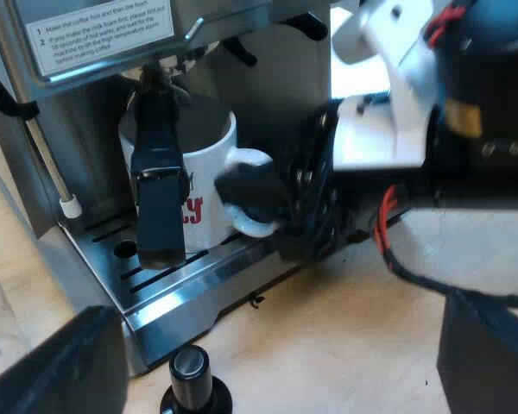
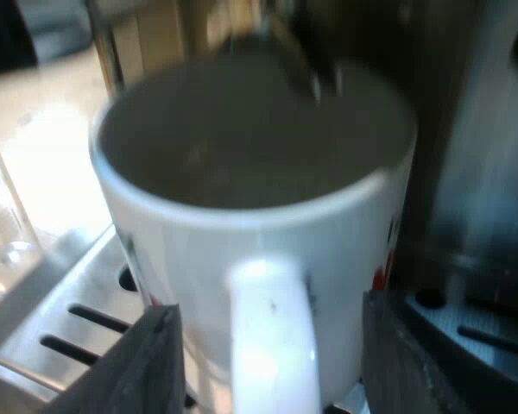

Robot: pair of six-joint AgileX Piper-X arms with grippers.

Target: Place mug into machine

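A pale wooden worktop (image 1: 345,328) carries the espresso machine (image 1: 268,95), whose slotted steel drip tray (image 1: 198,280) juts out at its foot. The mug (image 1: 209,172) stands on that tray, under the machine's front. It is white, with red lettering on its side. Its inside looks dull grey, and I cannot tell whether anything is in it. A measuring glass (image 2: 4,250) stands beside the tray, clear, its contents not readable.

The holder's dark handle (image 1: 160,198) is locked into the machine and hangs down right in front of the mug, so that side is crowded. A thin steam wand (image 1: 45,155) hangs at the machine's far corner. Bare slots of tray show between the mug and the tray's outer edge. A tamper (image 1: 190,366) with a black knob stands on the worktop just off that edge. Beyond it the wood lies open.

The mug is upright, long axis vertical, mouth up. Its handle (image 2: 272,336) points away from the machine toward the right gripper (image 2: 268,310). That gripper's 2 fingers (image 2: 147,366) are spread, 1 on each side of the handle, with a gap showing on both sides. The left gripper (image 1: 276,345) hangs over the worktop short of the tray, its 2 fingers wide apart and holding nothing.
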